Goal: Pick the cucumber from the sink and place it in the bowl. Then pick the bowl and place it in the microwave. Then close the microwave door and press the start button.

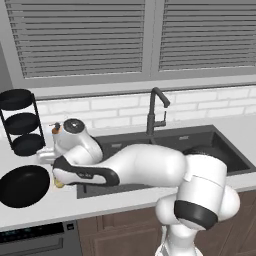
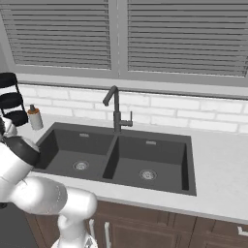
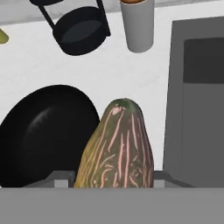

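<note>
Counter (image 1: pixel 60 202): tool (image 3: pixel 114 181) grips cucumber (image 3: pixel 118 148) between bowl (image 3: pixel 43 135) and sink (image 3: pixel 192 109).

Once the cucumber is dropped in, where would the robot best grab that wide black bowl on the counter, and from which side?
Probably the rim. The bowl is wide, shallow and sits flat on the counter, too broad for the jaws to span. Coming from above, one finger inside and one outside the near edge, on the sink side, looks best. The gripper already hovers there, holding the cucumber.
</note>
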{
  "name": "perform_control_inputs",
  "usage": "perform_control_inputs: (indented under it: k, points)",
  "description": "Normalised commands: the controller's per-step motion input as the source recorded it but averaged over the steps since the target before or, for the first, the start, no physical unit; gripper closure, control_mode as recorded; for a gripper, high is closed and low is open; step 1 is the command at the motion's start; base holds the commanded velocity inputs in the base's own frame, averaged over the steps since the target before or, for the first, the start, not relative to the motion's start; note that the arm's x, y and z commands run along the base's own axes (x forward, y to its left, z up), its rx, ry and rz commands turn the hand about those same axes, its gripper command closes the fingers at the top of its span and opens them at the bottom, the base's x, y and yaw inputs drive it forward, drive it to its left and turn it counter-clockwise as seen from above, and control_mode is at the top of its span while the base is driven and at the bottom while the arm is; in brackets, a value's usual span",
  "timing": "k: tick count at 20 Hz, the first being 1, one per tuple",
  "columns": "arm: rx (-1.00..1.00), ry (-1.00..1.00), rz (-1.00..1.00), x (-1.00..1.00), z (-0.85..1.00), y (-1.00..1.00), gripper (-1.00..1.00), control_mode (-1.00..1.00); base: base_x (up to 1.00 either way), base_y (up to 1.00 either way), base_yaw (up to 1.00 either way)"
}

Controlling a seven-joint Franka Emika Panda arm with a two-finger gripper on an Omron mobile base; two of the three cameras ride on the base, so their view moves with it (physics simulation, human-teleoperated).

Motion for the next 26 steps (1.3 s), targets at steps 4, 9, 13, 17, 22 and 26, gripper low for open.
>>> perform_control_inputs:
  k: [4,9,13,17,22,26]
  points:
    - [-0.02,0.09,-0.08,0.11,-0.06,0.53,1.0,-1.0,0.0,0.0,0.0]
    - [-0.01,0.06,-0.11,0.22,-0.22,0.36,1.0,-1.0,0.0,0.0,0.0]
    - [-0.03,0.04,-0.13,0.21,-0.23,0.32,1.0,-1.0,0.0,0.0,0.0]
    - [-0.01,0.03,-0.14,0.06,-0.09,0.28,1.0,-1.0,0.0,0.0,0.0]
    - [-0.02,0.01,-0.13,0.0,-0.1,0.24,1.0,-1.0,0.0,0.0,0.0]
    - [-0.03,0.04,-0.1,0.0,-0.19,0.13,1.0,-1.0,0.0,0.0,0.0]
